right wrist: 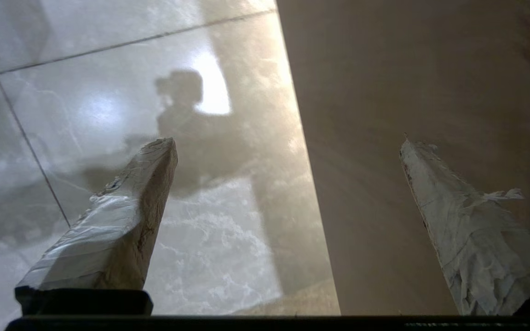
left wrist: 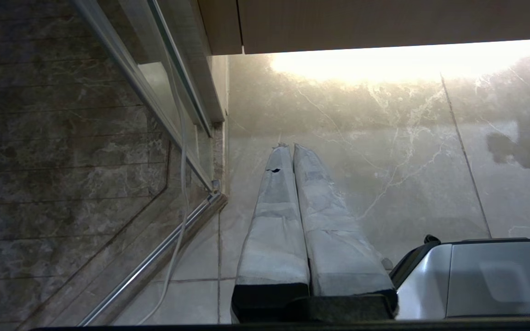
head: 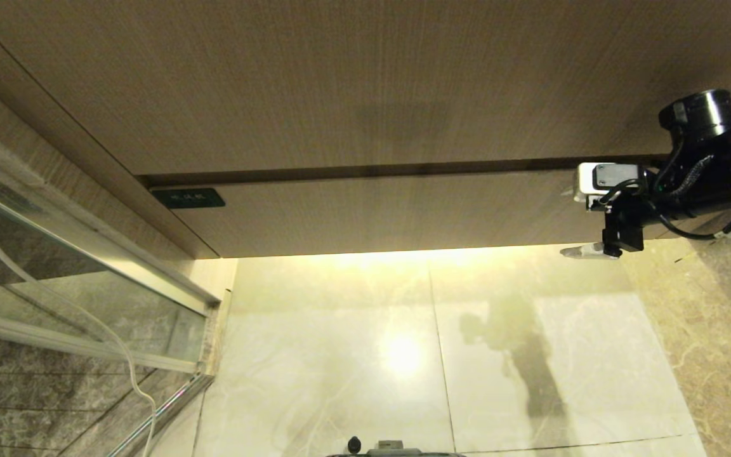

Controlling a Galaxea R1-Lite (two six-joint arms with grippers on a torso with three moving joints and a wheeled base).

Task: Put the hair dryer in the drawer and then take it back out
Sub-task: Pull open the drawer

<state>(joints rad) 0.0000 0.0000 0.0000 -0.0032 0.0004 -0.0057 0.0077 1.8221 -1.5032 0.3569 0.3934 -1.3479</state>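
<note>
Drawer (head: pixel 391 212) was closed, its front flush under the taller panel (head: pixel 340 82). Right gripper (right wrist: pixel 288 151) stood with jaws spread wide and empty at the drawer's right end; one finger (right wrist: pixel 458 220) lay against the drawer front, the other finger (right wrist: pixel 122 211) over the floor tiles (head: pixel 340 355). Hair dryer not visible. Left gripper (left wrist: pixel 288 149) pressed together, pointing at the floor.

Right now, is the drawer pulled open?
No, in the head view the drawer front sits flush under the taller panel, with only a thin dark gap between them.
</note>
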